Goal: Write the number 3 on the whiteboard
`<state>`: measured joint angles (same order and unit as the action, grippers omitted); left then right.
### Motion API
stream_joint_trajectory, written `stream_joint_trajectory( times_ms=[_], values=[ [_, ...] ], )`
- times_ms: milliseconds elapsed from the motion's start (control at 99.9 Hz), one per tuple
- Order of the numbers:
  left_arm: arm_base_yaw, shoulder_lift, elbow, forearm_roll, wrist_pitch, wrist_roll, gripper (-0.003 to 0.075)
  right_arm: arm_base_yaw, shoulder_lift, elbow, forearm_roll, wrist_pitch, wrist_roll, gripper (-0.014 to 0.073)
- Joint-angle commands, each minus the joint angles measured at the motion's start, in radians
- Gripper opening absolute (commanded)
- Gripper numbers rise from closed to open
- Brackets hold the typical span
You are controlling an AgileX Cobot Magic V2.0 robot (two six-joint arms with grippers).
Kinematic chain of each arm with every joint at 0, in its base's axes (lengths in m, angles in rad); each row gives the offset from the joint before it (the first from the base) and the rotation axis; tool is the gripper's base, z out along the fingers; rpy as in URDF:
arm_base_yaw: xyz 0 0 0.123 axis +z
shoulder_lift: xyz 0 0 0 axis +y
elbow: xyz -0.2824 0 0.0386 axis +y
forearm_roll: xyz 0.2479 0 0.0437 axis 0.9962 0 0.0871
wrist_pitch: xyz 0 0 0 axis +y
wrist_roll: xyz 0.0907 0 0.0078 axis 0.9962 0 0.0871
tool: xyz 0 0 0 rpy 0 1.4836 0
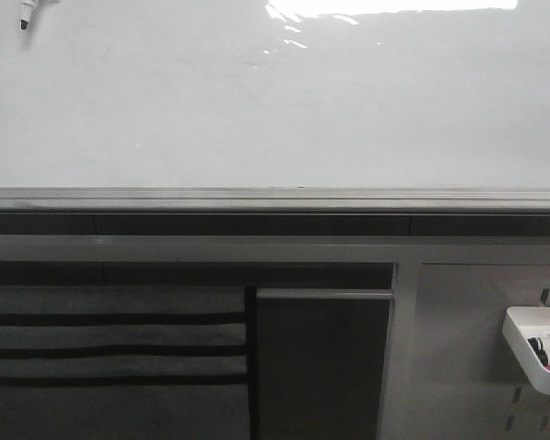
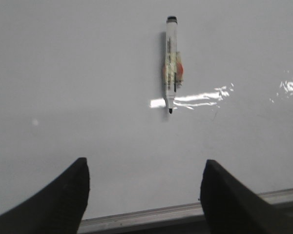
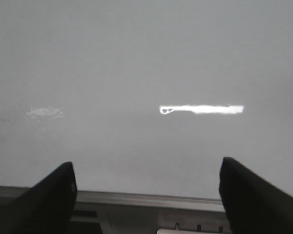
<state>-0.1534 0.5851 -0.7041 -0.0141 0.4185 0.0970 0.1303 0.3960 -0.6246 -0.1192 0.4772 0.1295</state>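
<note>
1. Whiteboard point(image 2: 88, 73) fills the space ahead of both my grippers, unmarked.
2. Marker point(image 2: 171, 66) rests against it beyond my left gripper point(image 2: 144, 187), jaws spread, empty.
3. Right gripper point(image 3: 146, 195) likewise released; grey rail point(image 3: 146, 197) just beneath.

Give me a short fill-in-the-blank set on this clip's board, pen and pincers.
1. The marker stuck on the whiteboard has its tip pointing ____ the grey rail.
2. The left pincer is ____, holding nothing.
3. The white tray on the pegboard holds more ____.
4. The digits drawn on the board so far number ____.

Missing words: toward; open; markers; zero
</note>
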Motion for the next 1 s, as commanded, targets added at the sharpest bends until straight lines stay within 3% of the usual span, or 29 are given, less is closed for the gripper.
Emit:
stream_joint_trajectory(
  times_ms=[0,370,670,991],
  values=[
    [-0.025,0.116,-0.066,0.000,-0.098,0.007,0.0408,0.043,0.069,-0.073,0.007,-0.006,-0.018,0.0540],
    [-0.027,0.592,-0.281,-0.001,-0.260,0.007,0.0368,0.294,0.238,-0.131,0.039,-0.069,-0.035,0.0540],
    [-0.045,0.801,-0.444,-0.001,-0.262,0.007,0.0368,0.303,0.281,-0.131,0.039,-0.067,-0.035,0.0540],
    [-0.085,0.868,-0.467,0.024,-0.353,0.007,0.0368,0.303,0.281,-0.131,0.039,-0.055,-0.035,0.0540]
  ],
)
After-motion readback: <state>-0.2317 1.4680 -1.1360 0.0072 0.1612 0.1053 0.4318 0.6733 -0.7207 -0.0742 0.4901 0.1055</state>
